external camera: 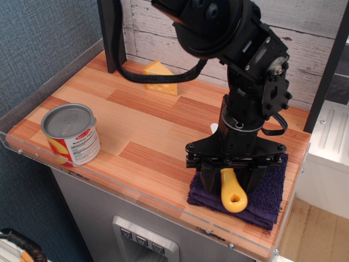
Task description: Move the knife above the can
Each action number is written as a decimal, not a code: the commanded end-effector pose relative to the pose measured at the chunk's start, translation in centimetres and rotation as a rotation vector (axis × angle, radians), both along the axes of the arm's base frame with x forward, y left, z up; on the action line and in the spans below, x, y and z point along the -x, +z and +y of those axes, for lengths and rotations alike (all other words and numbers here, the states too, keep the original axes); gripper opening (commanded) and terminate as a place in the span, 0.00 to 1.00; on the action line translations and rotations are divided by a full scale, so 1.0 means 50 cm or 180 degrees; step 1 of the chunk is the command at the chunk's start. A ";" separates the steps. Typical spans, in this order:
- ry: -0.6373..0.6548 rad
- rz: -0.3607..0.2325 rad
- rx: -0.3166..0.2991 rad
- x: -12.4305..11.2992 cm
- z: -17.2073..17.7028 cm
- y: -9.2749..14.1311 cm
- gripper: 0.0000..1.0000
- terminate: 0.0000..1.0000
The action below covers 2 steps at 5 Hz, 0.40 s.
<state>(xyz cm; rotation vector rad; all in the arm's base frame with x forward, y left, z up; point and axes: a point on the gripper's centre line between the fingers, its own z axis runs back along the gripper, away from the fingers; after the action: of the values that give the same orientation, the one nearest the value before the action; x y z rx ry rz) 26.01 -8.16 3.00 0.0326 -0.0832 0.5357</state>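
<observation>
Tabletop (147, 131) — striped wood laminate, clear acrylic rim along front and left edges, plank wall at rear, blue textured wall to the left. Black post at rear left corner.

Arm (229, 38) down over front right corner, blocking most of the rear right.

Purple towel (270, 191) folded at front right corner, just inside the front rim.

Can (71, 135) upright at front left corner, lid closed, well apart from the towel.

Cheese wedge (161, 78) near rear edge, centre-left, partly behind a cable.

Gripper (228, 174) lowered onto the towel, jaws drawn narrow to either side of the knife (233, 191); contact looks likely, a firm hold not confirmed. Yellow handle with end hole pointing to the front edge; blade mostly hidden, only a white tip showing behind the wrist.

Risks, as judged:
- Grip high on the handle near the blade — could pivot or slip on lift.
- Soft towel beneath: fingers could snag pile and drag cloth off the front edge.
- Long traverse to the left; low carry could clip the can and tip it against the rim.
</observation>
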 end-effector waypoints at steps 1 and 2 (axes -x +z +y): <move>0.0063 -0.0106 0.0143 -0.017 -0.005 0.023 0.00 0.00; 0.0039 -0.0126 0.0209 -0.021 -0.004 0.040 0.00 0.00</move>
<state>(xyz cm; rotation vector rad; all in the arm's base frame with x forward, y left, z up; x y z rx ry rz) 25.87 -7.64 3.38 -0.0094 -0.0478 0.5557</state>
